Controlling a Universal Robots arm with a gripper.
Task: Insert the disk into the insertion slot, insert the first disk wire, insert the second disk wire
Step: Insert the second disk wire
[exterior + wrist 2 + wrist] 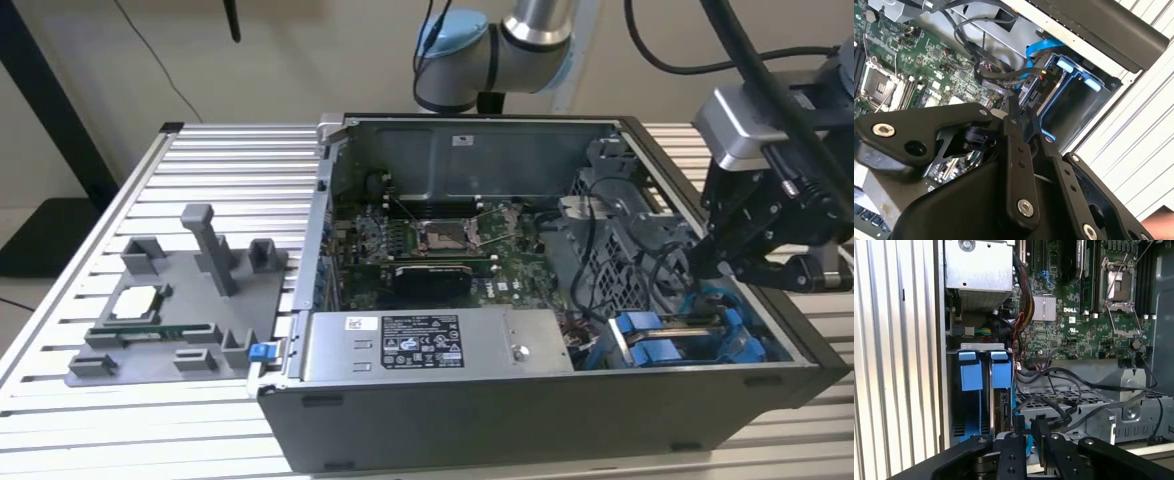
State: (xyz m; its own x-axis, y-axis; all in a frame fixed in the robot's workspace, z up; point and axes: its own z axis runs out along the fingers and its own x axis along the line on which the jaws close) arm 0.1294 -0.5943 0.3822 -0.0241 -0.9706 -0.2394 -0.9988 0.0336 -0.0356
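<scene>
We see the disk (1001,374) seated in the insertion slot (979,346), at the exterior view's right end of the computer case (534,430). Our fingers (1042,432) hover just beside it, narrow, nearly together, among black wires (1064,375).

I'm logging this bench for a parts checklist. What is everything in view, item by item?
table: one, silver slatted, under everything
computer case: one, dark grey, open, on the table
motherboard: one, green, inside the case
power-supply box: one, silver with a label, inside the case
drive cage: one, grey, in the case at the exterior view's right
drive carriers: two, blue, side by side in the drive cage
cables: several, black, beside the drive cage
fixture tray: one, grey, on the table at the exterior view's left
processor chip: one, silver, on the fixture tray
memory stick: one, green, on the fixture tray
robot arm: one, silver and blue
claw: one, black, by the drive cage
</scene>
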